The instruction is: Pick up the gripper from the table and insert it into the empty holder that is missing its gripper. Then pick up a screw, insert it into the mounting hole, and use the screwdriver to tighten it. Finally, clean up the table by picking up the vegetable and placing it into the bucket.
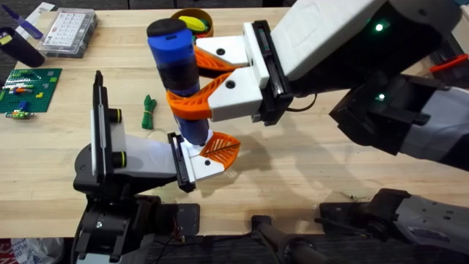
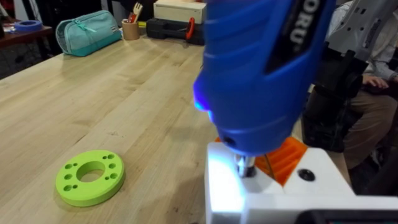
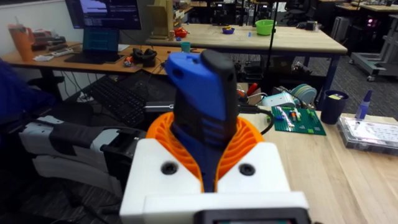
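Observation:
My right gripper (image 1: 185, 82) reaches in from the right and is shut on the blue screwdriver (image 1: 176, 62), which stands upright. The right wrist view shows its orange fingers (image 3: 249, 140) clasping the blue handle (image 3: 199, 93). The screwdriver's bit (image 2: 244, 167) presses down on the white holder (image 1: 192, 163) at the end of my left arm, beside the small orange ribbed gripper (image 1: 220, 150) seated there. Any screw is hidden under the bit. My left gripper (image 1: 205, 158) sits under the tool. A green vegetable (image 1: 149, 111) lies on the table left of the screwdriver. The orange bucket (image 1: 207, 16) stands at the back.
A clear parts box (image 1: 68, 31), a dark cup (image 1: 22, 48) and a green brick plate (image 1: 28, 89) sit at the far left. A green ring with holes (image 2: 90, 177) lies on the table near the holder. A teal pouch (image 2: 87, 31) lies at the table's far end.

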